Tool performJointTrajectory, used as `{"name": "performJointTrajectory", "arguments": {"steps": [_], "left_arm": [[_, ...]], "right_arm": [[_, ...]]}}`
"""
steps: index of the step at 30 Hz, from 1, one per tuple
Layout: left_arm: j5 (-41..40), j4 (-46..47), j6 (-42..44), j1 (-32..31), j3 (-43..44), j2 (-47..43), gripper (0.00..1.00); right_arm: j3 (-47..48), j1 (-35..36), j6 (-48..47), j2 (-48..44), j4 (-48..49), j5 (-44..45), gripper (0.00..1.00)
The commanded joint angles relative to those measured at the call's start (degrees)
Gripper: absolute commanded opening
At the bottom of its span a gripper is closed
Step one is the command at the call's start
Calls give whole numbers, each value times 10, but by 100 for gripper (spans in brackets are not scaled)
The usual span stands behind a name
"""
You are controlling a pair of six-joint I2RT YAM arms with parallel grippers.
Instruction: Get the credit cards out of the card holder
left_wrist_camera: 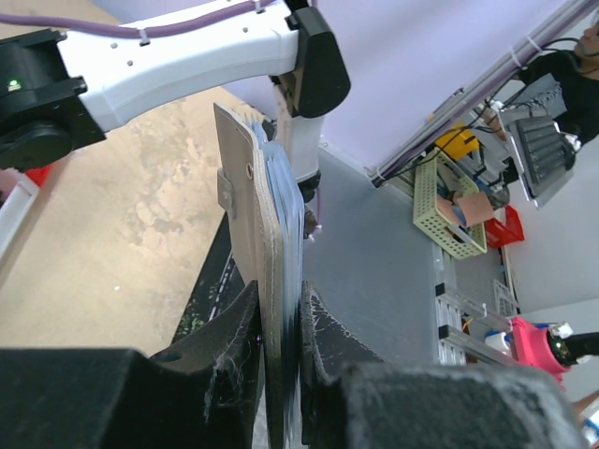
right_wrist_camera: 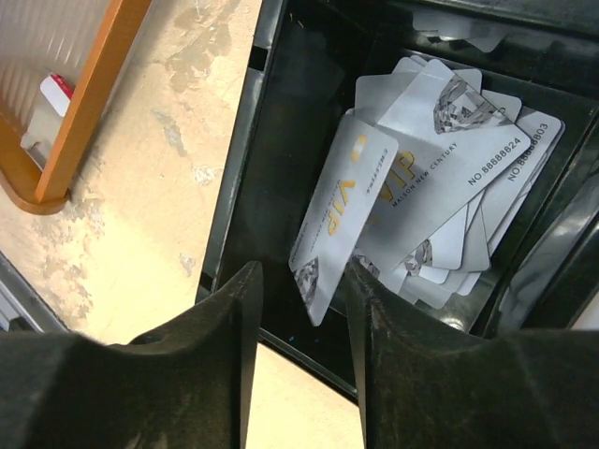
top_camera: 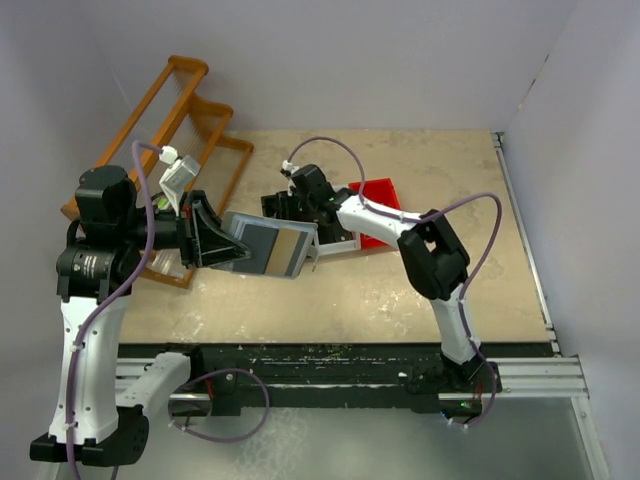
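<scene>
Our left gripper [left_wrist_camera: 281, 297] is clamped on the holder [left_wrist_camera: 255, 210], mid-table. Our right gripper [right_wrist_camera: 301, 279] is parted, gripping nothing, over the cards [right_wrist_camera: 440, 187] piled in the bin [right_wrist_camera: 281, 112] at the holder's 2 o'clock, with the rack [top_camera: 190, 110] at 10.

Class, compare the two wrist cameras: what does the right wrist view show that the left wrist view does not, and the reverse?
Only the right wrist view: a pile of pale whitish-grey credit cards lying in a black rectangular bin, the right gripper open over it, and an orange wooden rack. Only the left wrist view: the slate-grey hinged card holder seen edge-on, clamped in the left gripper, with the right arm's white link beyond. Both: the tan mottled tabletop.
</scene>
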Motion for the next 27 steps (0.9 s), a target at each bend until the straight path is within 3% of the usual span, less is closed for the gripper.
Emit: {"name": "performJointTrajectory", "arguments": {"steps": [1, 9, 13, 19, 24, 27], "left_arm": [[59, 78, -64, 0, 11, -10, 3], [78, 115, -114, 0, 11, -8, 2], [79, 131, -127, 0, 10, -11, 2], [75, 123, -110, 0, 1, -11, 2], [73, 116, -94, 1, -15, -10, 2], [74, 114, -90, 1, -17, -10, 2]], "right_arm": [[5, 1, -14, -72, -10, 27, 48], [-74, 2, -11, -282, 24, -5, 73], [-147, 2, -1, -403, 33, -49, 78], [-291, 2, 115, -575, 247, -161, 89], [-351, 9, 241, -603, 419, -218, 91], [-373, 29, 263, -605, 477, -225, 90]]}}
